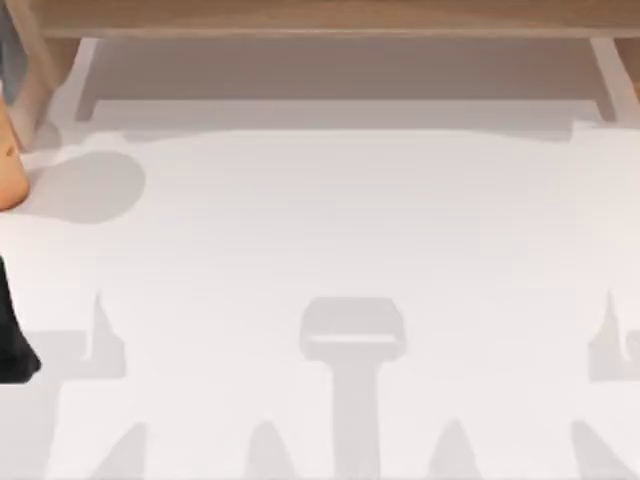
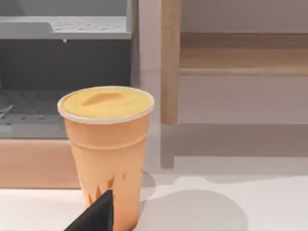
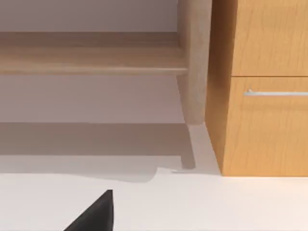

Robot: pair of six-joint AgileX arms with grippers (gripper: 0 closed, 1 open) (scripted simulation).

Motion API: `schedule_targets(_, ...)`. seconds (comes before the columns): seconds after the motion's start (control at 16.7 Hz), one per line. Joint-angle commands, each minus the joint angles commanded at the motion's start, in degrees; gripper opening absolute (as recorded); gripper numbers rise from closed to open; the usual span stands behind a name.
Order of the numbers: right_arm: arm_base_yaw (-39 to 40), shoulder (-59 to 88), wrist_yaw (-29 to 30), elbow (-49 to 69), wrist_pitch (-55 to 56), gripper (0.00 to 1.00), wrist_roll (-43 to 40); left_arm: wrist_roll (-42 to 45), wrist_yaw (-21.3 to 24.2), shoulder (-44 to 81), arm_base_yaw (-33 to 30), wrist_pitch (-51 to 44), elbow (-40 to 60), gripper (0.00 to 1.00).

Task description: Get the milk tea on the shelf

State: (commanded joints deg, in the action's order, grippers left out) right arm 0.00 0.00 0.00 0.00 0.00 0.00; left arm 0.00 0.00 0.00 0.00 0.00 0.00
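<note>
The milk tea [image 2: 107, 144], an orange-tan tapered cup with a pale yellow top, stands upright on the white table, close in front of my left gripper [image 2: 96, 219]; they are apart. In the top view the milk tea [image 1: 10, 165] sits at the far left edge, just in front of the shelf's left post. My left arm [image 1: 12, 335] is a dark shape nearer the front on that same edge. The shelf [image 1: 320, 18], light brown wood with slanted posts, spans the back of the table. My right gripper [image 3: 96, 214] hangs low over the table facing the shelf [image 3: 91, 60].
A grey perforated rack [image 2: 62, 29] stands behind the cup, beyond the shelf post [image 2: 170, 62]. An orange wooden cabinet [image 3: 264, 96] with a metal handle stands beside the shelf's right post. The white table [image 1: 330, 220] stretches wide between the arms.
</note>
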Motion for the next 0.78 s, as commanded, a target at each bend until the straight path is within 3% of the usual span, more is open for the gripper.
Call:
schedule_targets(0.36, 0.00, 0.00, 0.00, 0.00, 0.00, 1.00, 0.00, -0.14, 1.50, 5.96, 1.09, 5.57, 1.70, 1.00)
schedule_targets(0.78, 0.00, 0.00, 0.00, 0.00, 0.00, 1.00, 0.00, 0.56, 7.55, 37.66, 6.65, 29.97, 8.38, 1.00)
